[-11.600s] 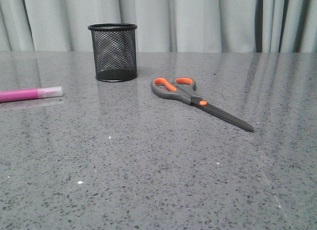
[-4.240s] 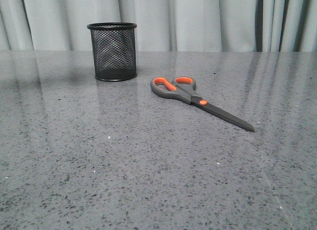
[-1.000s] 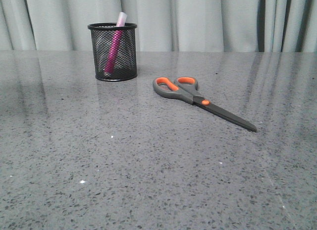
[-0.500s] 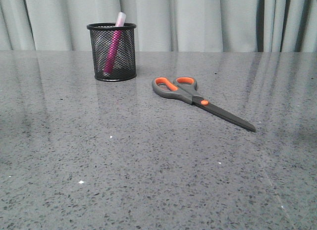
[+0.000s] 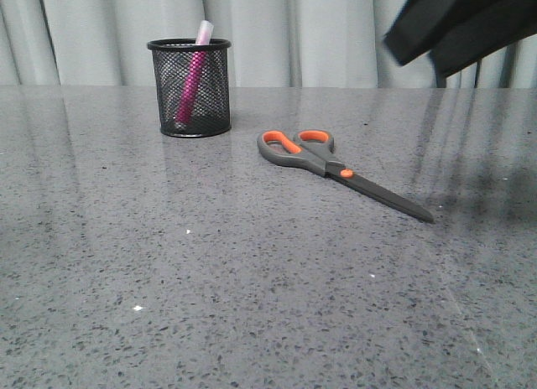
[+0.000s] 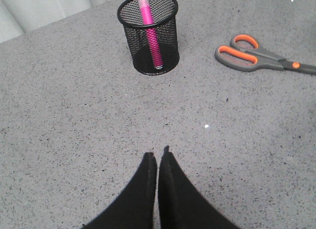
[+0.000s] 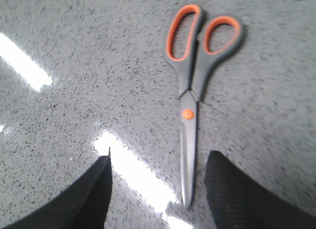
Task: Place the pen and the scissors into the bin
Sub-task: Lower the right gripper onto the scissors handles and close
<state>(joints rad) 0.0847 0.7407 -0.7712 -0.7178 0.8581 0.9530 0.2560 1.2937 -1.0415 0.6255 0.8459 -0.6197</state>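
The pen (image 5: 192,79) stands tilted inside the bin (image 5: 190,87), cap poking above the rim, toward the table's (image 5: 252,305) far edge, left of middle. The scissors (image 5: 340,170) lie flat and closed near the table's middle, handles toward the bin, blades pointing to the near right; bare tabletop surrounds them. The right gripper (image 7: 157,175) hangs above the blade tips, fingers spread wide, holding nothing. The left gripper (image 6: 157,162) has its fingers pressed together, empty, over bare tabletop nearer than the bin.

Right arm (image 5: 470,24) blurred, cut by front view's top edge; scissors (image 6: 264,56) blade tips cropped in left wrist view
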